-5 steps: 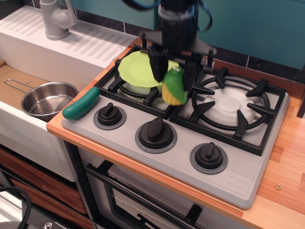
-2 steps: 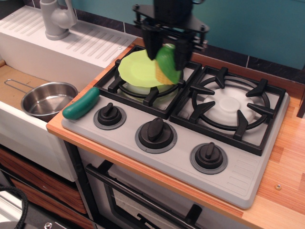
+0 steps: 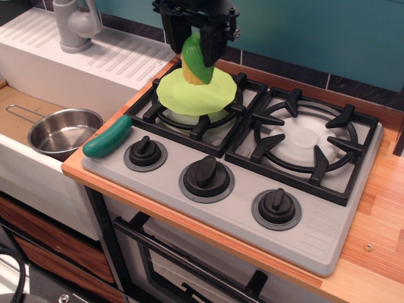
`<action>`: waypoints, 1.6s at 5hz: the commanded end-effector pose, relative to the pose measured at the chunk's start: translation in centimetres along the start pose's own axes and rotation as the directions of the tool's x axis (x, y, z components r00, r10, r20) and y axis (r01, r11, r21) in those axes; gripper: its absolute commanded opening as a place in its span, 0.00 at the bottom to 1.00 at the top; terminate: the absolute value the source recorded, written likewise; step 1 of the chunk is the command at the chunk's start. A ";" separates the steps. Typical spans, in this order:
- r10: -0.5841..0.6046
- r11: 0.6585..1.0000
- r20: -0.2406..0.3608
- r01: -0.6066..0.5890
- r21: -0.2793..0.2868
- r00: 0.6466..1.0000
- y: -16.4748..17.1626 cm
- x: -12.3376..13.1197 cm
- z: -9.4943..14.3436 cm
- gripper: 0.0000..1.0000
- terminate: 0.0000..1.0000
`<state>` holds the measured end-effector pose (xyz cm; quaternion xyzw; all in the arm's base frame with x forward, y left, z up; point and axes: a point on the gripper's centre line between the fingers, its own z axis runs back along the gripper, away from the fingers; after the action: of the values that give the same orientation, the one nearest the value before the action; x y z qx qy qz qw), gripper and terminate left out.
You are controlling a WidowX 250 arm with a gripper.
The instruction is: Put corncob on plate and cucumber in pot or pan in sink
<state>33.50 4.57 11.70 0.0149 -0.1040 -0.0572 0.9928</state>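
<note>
My gripper (image 3: 194,47) is shut on the corncob (image 3: 196,63), green husk up and yellow end pointing down, hanging just above the far part of the lime-green plate (image 3: 189,98). The plate rests on the left burner grate of the stove. The dark green cucumber (image 3: 107,137) lies on the stove's front left corner, beside the leftmost knob. The steel pot (image 3: 63,130) with its wire handle sits in the sink (image 3: 19,113) at the left, with nothing inside it.
A grey tap (image 3: 74,25) and ribbed draining board (image 3: 120,57) stand behind the sink. The right burner (image 3: 309,139) is bare. Three black knobs (image 3: 206,172) line the stove's front. A wooden counter (image 3: 385,208) runs along the right.
My gripper has lifted the corncob and carried it left and back, from between the two burners to above the plate.
</note>
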 end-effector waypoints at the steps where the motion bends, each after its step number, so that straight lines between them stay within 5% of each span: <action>1: -0.032 0.999 0.082 0.030 0.025 0.996 2.3 2.5 0.4 0.00 0.00; 3: -0.035 0.999 0.094 0.034 0.022 0.995 2.2 2.5 -0.3 0.00 0.00; 4: -0.030 0.999 0.089 0.028 0.029 0.996 1.6 2.3 -0.3 1.00 0.00; 8: 0.011 1.000 0.058 -0.012 0.021 0.998 -0.5 1.4 1.4 1.00 0.00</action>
<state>34.01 3.89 11.01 0.0142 -0.0939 -0.0489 0.9943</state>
